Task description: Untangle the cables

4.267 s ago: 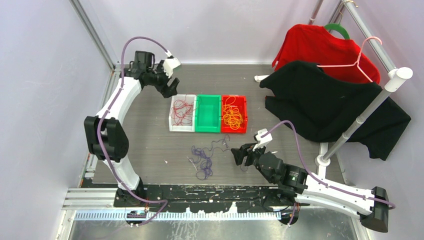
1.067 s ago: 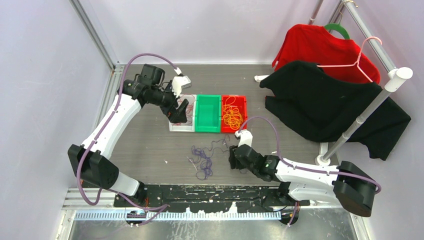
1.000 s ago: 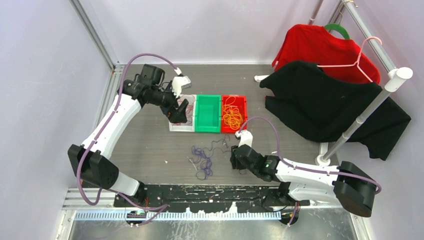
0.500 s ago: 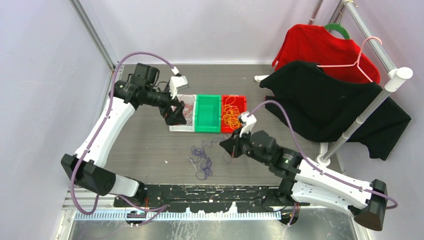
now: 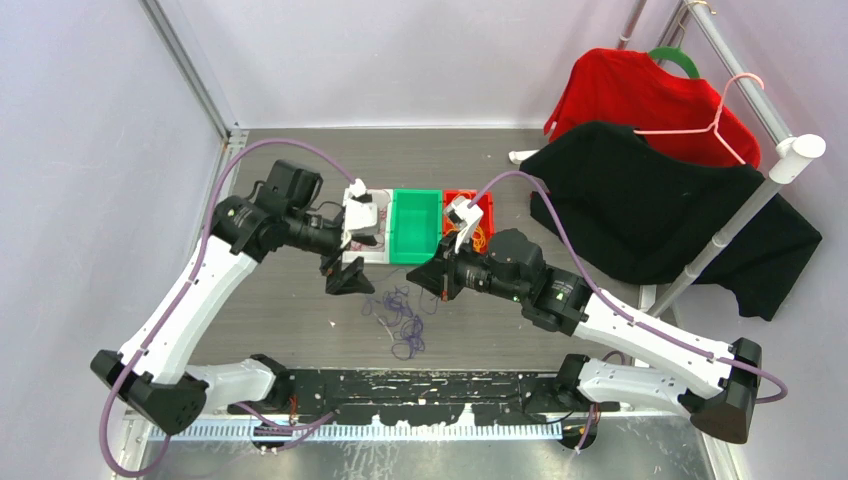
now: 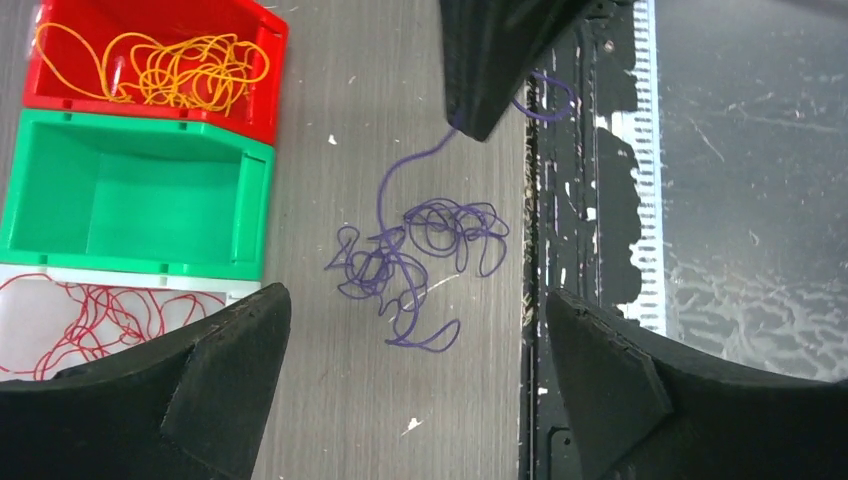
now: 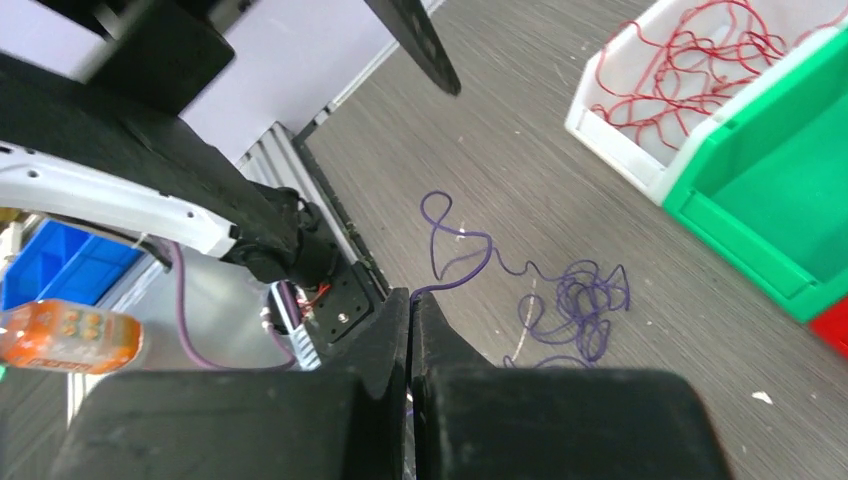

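A purple cable tangle [image 5: 403, 315] lies loose on the table in front of the bins. My right gripper [image 5: 432, 278] is shut on one strand of it; the strand [image 7: 455, 272] leaves the closed tips [image 7: 411, 295] and runs down to the clump [image 7: 578, 305]. My left gripper [image 5: 350, 278] hangs wide open just left of the tangle and holds nothing; the purple tangle [image 6: 420, 250] shows between and beyond its fingers [image 6: 240, 350]. Red cables [image 7: 690, 60] lie in the white bin [image 7: 610, 135]. Orange cables [image 6: 170, 70] lie in the red bin [image 6: 200, 115].
An empty green bin [image 6: 130, 190] stands between the white and red bins. At the right a rack [image 5: 740, 220] carries a black garment [image 5: 650, 200] and a red one [image 5: 630, 95]. A black rail [image 5: 400, 385] runs along the near edge.
My right gripper closed on a purple strand and rose toward the bins. My left gripper came away from the white bin toward the purple tangle and opened a little wider.
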You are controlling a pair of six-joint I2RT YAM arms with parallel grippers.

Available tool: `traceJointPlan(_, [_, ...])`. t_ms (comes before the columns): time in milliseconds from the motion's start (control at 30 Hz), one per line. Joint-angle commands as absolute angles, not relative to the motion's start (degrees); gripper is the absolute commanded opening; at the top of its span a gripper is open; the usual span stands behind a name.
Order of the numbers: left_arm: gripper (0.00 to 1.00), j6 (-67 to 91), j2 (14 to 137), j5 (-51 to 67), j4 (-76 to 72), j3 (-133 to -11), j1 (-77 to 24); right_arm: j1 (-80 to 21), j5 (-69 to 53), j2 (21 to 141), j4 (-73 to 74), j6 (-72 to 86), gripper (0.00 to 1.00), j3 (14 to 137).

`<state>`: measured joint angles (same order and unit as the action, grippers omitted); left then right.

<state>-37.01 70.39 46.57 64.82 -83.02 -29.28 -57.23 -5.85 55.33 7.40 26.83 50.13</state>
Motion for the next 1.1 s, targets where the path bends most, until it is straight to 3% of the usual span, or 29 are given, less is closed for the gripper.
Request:
traceJointPlan(0, [0.97, -43.2, 63.5, 47.6, 58.0, -77.7, -32.4, -57.0, -10.6, 54.8, 1.4, 27.1, 0.01, 55.8])
traceJointPlan(167, [0.89, -40.9, 61.6, 41.3, 49.6, -72.8, -36.6, -56.8, -12.0, 54.5, -0.2, 27.9, 0.01, 56.4])
traceJointPlan(300, [0.74, -39.8, 63.0, 37.9, 47.9, -72.1, -37.8, -56.7, -12.2, 53.6, -1.2, 28.2, 0.01, 56.0])
traceJointPlan(367, [0.63, -39.8, 63.6, 36.5, 48.1, -72.4, -38.0, -56.7, -11.6, 52.8, -1.4, 27.9, 0.01, 55.7])
traceJointPlan(500, [0.26, -40.5, 63.6, 32.8, 47.6, -72.0, -38.0, -56.7, -9.1, 50.0, -1.8, 27.1, 0.01, 53.8])
traceJointPlan(633, [0.01, -42.1, 63.0, 31.6, 47.5, -72.5, -38.0, -56.8, -4.4, 46.1, -2.8, 26.1, 0.01, 50.2])
traceJointPlan(667, [0.00, -42.5, 63.1, 31.6, 46.8, -73.2, -38.1, -56.7, -3.0, 45.3, -2.6, 25.7, 0.03, 49.4])
traceJointPlan(800, [0.00, -40.6, 65.3, 31.2, 43.0, -79.9, -38.3, -56.6, 1.8, 43.7, -1.4, 23.1, 0.49, 46.3])
traceJointPlan(867, [0.00, -40.6, 67.0, 30.8, 42.8, -83.9, -38.4, -56.7, 3.4, 43.5, -2.3, 21.6, 0.67, 44.4])
traceJointPlan(933, [0.00, -40.6, 68.8, 30.2, 42.7, -87.7, -38.8, -56.7, 4.5, 43.9, -4.8, 19.8, 0.76, 42.3])
traceJointPlan(1067, [0.00, -40.4, 71.9, 29.2, 42.6, -94.2, -39.2, -56.7, 6.3, 47.2, -10.5, 17.4, 0.81, 39.3])
